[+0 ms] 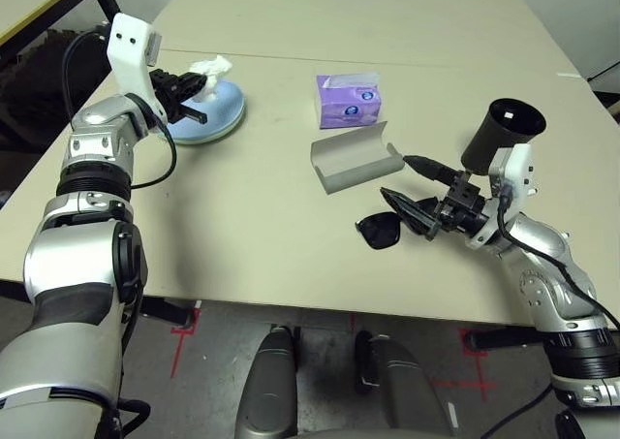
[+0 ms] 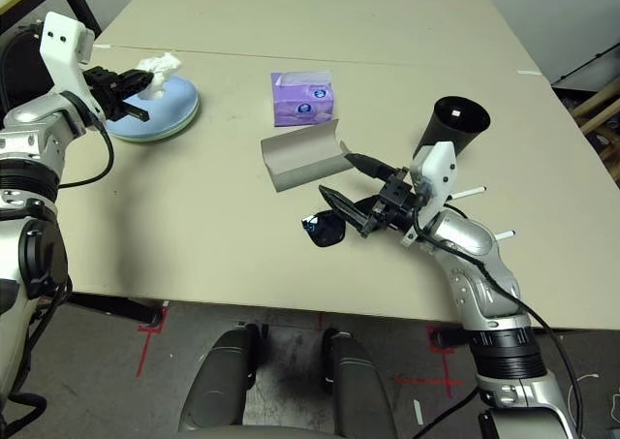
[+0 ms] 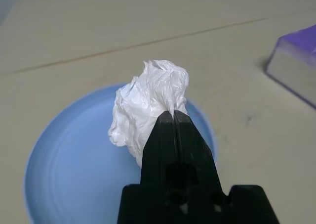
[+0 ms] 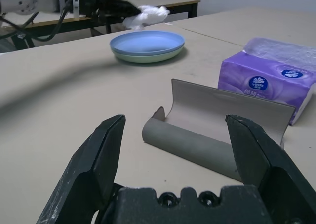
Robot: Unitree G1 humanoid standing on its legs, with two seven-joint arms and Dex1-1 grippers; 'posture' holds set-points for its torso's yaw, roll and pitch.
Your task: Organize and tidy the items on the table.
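Crumpled white tissue sits upper left, pinched in your closed left gripper just above the light blue round plate. Right gripper, lower right, gapes empty; black sunglasses lie directly below it on the surface.

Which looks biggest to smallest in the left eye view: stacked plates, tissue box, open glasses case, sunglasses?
1. Grey glasses case
2. Light blue plate stacked on the pale green plate, partly hidden by the left gripper; close to the case, so that ranking is unsure
3. Purple tissue box
4. Black sunglasses, partly hidden by the right gripper
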